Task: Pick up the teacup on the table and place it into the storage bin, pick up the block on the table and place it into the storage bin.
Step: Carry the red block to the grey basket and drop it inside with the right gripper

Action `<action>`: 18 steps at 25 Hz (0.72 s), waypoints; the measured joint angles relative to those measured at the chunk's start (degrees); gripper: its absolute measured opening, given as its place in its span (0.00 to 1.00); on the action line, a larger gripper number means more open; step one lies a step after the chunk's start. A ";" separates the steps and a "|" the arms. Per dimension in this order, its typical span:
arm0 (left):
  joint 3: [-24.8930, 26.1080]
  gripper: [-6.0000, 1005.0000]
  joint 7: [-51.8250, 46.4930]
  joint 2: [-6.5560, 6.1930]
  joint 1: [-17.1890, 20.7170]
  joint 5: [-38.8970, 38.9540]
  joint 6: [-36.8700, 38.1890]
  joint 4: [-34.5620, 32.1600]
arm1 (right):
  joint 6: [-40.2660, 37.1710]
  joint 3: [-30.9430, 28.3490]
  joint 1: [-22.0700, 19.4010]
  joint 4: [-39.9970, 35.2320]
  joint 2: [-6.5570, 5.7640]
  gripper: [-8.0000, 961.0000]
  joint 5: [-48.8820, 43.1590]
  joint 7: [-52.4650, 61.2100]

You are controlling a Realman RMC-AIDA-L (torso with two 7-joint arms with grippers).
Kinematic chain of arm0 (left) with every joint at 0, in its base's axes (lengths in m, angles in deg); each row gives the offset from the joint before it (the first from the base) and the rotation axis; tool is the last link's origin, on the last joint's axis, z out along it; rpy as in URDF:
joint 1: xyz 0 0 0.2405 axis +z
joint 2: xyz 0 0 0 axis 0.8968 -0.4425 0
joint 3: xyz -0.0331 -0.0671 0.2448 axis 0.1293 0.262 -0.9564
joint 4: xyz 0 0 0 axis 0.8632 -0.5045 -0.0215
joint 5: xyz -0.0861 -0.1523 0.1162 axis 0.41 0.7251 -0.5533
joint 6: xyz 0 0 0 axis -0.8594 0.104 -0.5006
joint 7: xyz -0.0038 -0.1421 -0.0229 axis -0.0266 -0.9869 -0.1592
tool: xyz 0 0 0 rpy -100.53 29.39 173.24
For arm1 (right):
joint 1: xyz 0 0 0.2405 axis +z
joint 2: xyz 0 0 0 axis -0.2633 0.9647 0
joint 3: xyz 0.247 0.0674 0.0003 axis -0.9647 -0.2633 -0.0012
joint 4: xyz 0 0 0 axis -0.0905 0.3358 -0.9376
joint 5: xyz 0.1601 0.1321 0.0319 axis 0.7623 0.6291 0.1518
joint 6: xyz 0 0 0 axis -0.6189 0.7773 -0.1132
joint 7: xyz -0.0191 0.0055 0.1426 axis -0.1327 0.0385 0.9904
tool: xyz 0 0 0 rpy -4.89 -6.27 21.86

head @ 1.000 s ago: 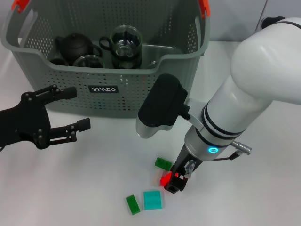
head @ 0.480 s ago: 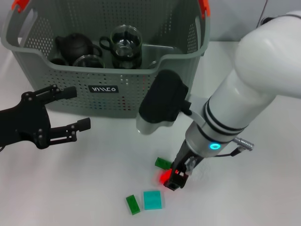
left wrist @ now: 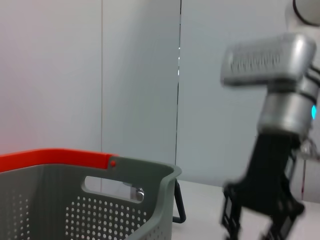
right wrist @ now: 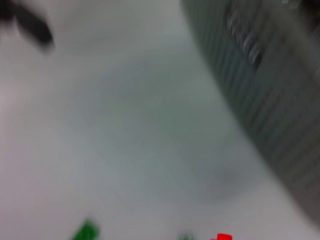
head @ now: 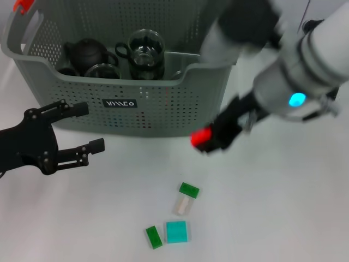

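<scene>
The grey-green storage bin (head: 163, 98) stands at the back, with a glass teacup (head: 102, 71) inside it. My right gripper (head: 210, 141) hangs above the table just in front of the bin's right end, shut on a small red block (head: 199, 136); it is blurred by motion. A sliver of that red block (right wrist: 221, 237) shows in the right wrist view, beside the bin wall (right wrist: 270, 100). My left gripper (head: 91, 125) hovers open with nothing in it, in front of the bin's left end. The left wrist view shows the bin's rim (left wrist: 130, 170) and the right gripper (left wrist: 265, 220) farther off.
A black teapot (head: 87, 53) and another glass teacup (head: 145, 46) also sit in the bin. On the table near the front lie a green block (head: 189, 190), a pale block (head: 182, 205), a teal block (head: 176, 231) and another green block (head: 154, 237).
My right gripper has risen from the table with the red block and swung up toward the bin. A pale block now shows where it was. The left arm has not moved.
</scene>
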 joint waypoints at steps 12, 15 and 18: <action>0.18 0.84 -0.73 0.21 0.09 0.48 1.39 0.94 | 18.81 -10.06 6.92 4.52 0.18 0.50 3.94 -8.86; 0.23 0.84 -0.83 0.18 -0.09 0.53 1.37 1.51 | 26.48 -8.99 11.50 14.67 0.22 0.51 3.79 -9.60; 0.28 0.84 -1.29 0.24 -0.14 0.80 1.22 1.54 | 31.37 -8.08 15.86 23.72 0.25 0.51 3.62 -10.37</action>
